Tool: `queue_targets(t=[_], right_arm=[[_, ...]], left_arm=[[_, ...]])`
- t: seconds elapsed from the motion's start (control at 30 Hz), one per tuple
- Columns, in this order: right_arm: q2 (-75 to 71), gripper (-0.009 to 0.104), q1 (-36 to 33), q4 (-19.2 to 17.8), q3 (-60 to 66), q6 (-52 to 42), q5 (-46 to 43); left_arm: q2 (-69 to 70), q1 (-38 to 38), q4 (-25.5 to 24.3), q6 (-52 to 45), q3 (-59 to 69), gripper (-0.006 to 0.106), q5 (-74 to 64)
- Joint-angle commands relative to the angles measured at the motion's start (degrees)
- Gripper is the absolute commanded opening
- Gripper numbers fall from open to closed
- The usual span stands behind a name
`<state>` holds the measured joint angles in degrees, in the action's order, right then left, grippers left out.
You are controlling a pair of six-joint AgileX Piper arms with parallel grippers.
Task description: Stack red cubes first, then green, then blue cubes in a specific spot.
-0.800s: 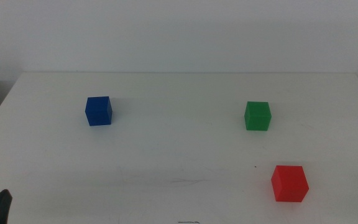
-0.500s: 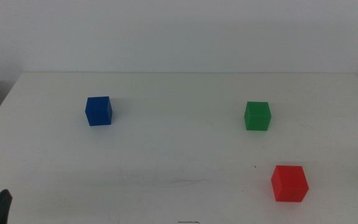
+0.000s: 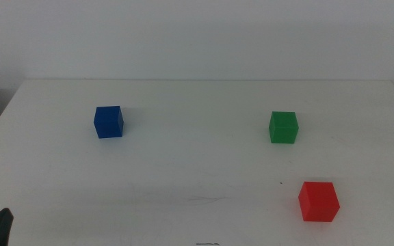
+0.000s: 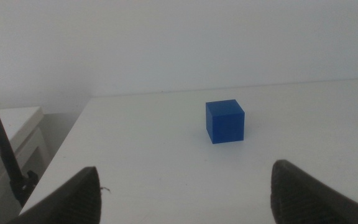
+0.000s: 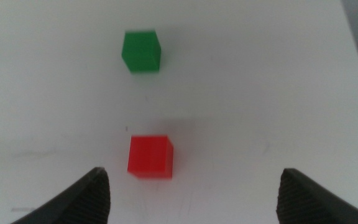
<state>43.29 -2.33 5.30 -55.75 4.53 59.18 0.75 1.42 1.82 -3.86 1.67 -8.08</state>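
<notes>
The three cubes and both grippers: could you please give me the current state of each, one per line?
red cube: resting flat on the table, alone, nothing stacked on it.
green cube: resting flat on the table, apart from the others.
blue cube: resting flat on the table, far from the other two.
left gripper: open, holding nothing, facing the blue cube.
right gripper: open, holding nothing, high up, short of the red cube.

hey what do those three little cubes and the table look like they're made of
The red cube, green cube and blue cube look like solid-coloured plastic or painted wood, I can't tell which; their faces are matte, with no glare and crisp edges. The white table looks like smooth laminate or painted board, with only a faint sheen.
</notes>
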Motion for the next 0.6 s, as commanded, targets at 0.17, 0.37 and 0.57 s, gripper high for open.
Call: queue_targets(t=[0.17, 0.37, 0.57], right_arm=[[15.03, 0.094, -0.93, -0.01, -12.19, 4.72, 9.36], [23.40, 0.094, -8.62, -0.19, -15.02, 4.72, 10.12], [30.48, 0.094, -15.03, -0.66, -15.14, 6.19, 9.68]], left_arm=[[1.17, 0.11, 0.42, 0.30, -0.15, 0.094, 4.36], [1.17, 0.11, 0.42, 0.30, -0.15, 0.094, 4.36], [1.17, 0.11, 0.42, 0.30, -0.15, 0.094, 4.36]])
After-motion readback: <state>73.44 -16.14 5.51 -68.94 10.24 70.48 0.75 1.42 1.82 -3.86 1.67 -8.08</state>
